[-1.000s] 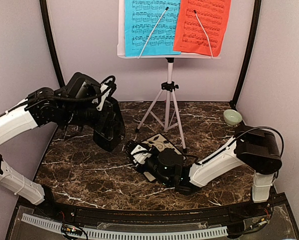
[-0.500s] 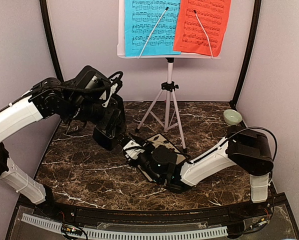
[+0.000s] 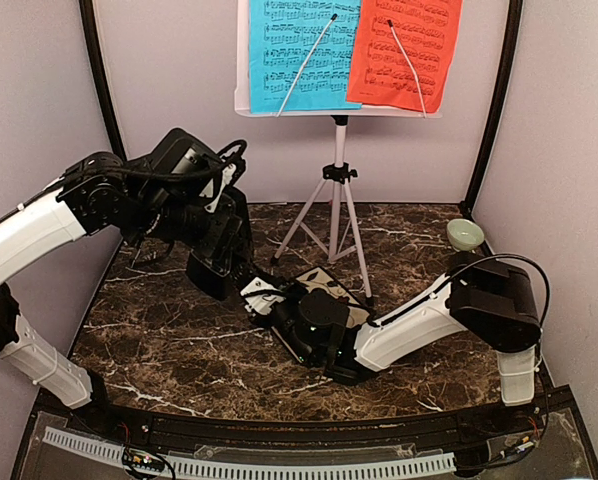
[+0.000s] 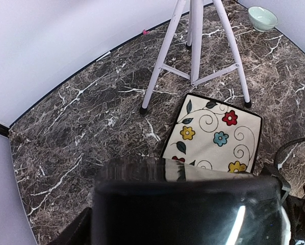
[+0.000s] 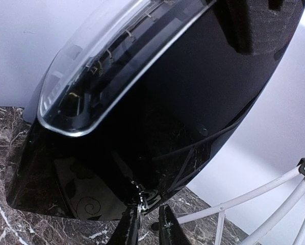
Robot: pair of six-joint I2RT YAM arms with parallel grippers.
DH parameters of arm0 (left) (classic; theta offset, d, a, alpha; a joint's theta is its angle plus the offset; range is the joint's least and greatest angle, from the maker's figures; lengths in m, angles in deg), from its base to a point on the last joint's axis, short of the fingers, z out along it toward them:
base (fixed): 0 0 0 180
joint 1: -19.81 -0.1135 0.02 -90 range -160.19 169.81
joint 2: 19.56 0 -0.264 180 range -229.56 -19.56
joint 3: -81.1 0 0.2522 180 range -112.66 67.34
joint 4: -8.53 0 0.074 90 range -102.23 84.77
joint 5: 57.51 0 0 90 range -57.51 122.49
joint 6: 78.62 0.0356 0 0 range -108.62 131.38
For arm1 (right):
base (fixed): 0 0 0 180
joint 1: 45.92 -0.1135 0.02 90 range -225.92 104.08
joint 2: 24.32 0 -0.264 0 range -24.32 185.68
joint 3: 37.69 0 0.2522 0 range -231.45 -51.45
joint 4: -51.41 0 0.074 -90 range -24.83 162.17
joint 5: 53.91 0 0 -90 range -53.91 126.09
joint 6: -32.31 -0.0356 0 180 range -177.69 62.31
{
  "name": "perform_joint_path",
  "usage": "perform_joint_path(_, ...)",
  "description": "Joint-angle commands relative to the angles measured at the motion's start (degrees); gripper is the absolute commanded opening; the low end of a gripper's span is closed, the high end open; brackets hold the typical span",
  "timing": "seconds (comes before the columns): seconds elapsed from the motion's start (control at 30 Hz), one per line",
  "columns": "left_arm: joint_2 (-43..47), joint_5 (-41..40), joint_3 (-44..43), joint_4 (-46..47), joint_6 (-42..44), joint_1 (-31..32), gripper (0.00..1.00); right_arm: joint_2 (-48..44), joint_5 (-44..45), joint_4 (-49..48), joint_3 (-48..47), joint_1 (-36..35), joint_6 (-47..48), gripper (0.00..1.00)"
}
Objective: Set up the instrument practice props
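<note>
White music stand (image 3: 337,172), holding blue sheet (image 3: 299,50) and red sheet (image 3: 404,50), stands beyond both jaws. Left gripper (image 3: 219,258) clamps wide around black metronome (image 5: 157,117), held aloft; right gripper (image 5: 147,225), jaws nearly together, sits just beneath it, grip unclear

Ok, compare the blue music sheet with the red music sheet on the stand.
The blue music sheet sits left on the white tripod music stand; the red music sheet sits right. The blue sheet hangs square; the red sheet is tilted. Both carry printed notes, each under a thin white wire arm.
</note>
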Motion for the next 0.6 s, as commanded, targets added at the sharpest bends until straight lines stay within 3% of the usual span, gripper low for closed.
perform_joint_path(0.0,1.8,-1.8,-2.5,2.7,0.2,0.3,0.10,0.5,1.3,-3.8,-0.5,-0.4,1.0,0.13)
perform_joint_path(0.27,1.9,-1.6,-2.1,3.3,0.8,0.3,0.10,-0.3,-1.5,-3.5,0.4,-0.4,0.4,0.00)
perform_joint_path(0.57,5.3,-0.9,2.6,8.5,1.6,0.3,0.08,-3.6,-5.6,-0.6,2.2,0.9,-9.3,0.00)
